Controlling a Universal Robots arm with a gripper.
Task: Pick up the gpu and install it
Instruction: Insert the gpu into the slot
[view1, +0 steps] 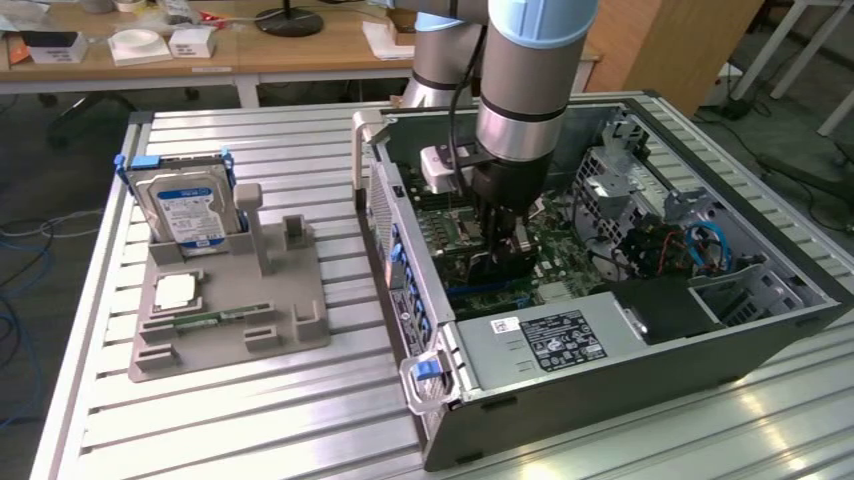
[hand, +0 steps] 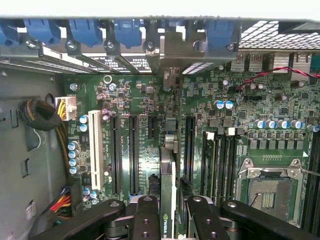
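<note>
wrist: gripper (hand: 171, 202) clamps gpu (hand: 170, 150) edge-on — over motherboard (hand: 135, 100) | exterior: hard drive (view1: 187, 210) upright

gpu (hand: 168, 200) edge-on inside PC case (view1: 667, 360)

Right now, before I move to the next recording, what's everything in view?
table: one, silver slatted, under everything
fixture: one, grey, on the table at the exterior view's left
hard drive: one, silver with blue label, upright in the fixture
memory stick: one, green, flat on the fixture
square chip: one, pale, flat on the fixture
computer case: one, dark grey, open, exterior view's right
motherboard: one, green, inside the case
power supply: one, grey, labelled, inside the case
gpu: one, dark, gripped edge-on over the motherboard
arm: one, silver and blue, reaching into the case
hand: one, black, closed on the gpu
</note>
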